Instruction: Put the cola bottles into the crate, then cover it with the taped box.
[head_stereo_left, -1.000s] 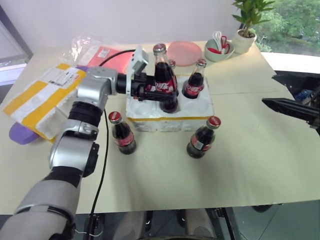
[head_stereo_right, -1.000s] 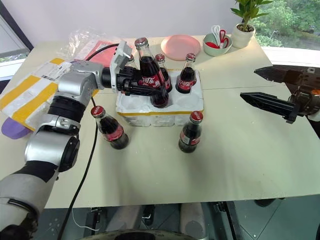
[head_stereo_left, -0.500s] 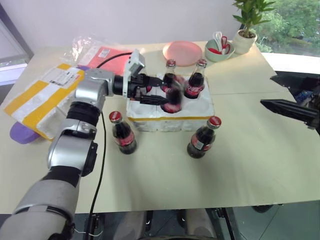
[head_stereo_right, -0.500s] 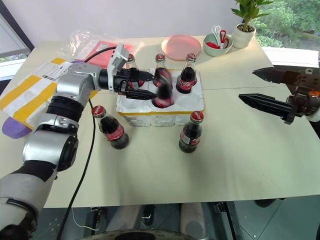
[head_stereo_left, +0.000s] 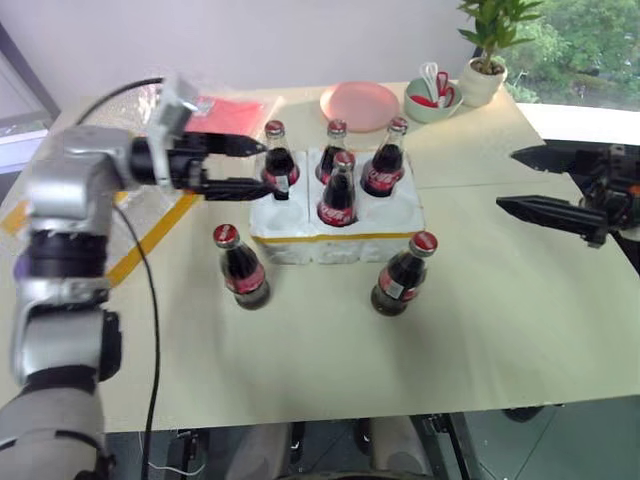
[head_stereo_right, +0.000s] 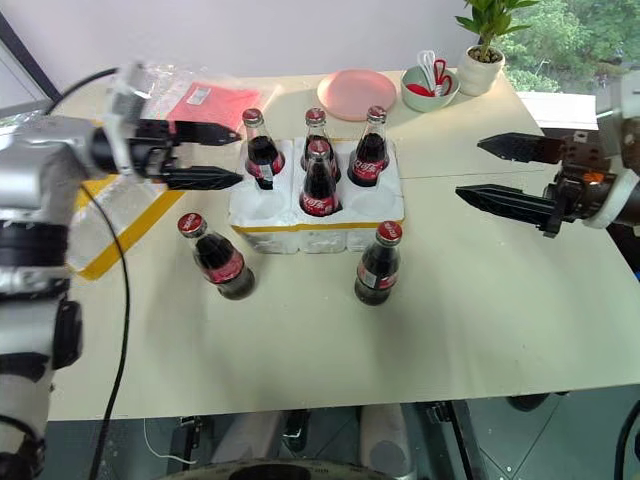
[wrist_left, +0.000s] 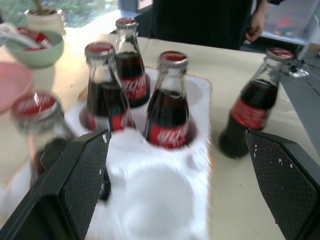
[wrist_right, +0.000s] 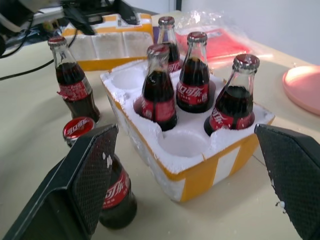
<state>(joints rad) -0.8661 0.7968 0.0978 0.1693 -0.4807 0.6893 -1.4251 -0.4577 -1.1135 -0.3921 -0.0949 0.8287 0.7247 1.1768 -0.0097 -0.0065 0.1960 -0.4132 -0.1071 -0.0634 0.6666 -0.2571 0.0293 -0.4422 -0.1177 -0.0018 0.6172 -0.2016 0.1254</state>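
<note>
Left gripper (head_stereo_left: 238, 165), fingers apart and empty, hangs just left of the crate (head_stereo_left: 335, 232). Right gripper (head_stereo_right: 478, 170), also spread, hovers over bare table (head_stereo_left: 500, 320) well right. Four bottles (head_stereo_left: 338, 190) stand socketed; two (head_stereo_left: 240, 267) stand before the crate's front edge. The taped box (head_stereo_right: 110, 225) lies left.

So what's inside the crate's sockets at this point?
The crate holds four cola bottles, three in the far row and one in the near middle. Two near sockets stand empty. The bottles' bases are hidden inside the foam.
</note>
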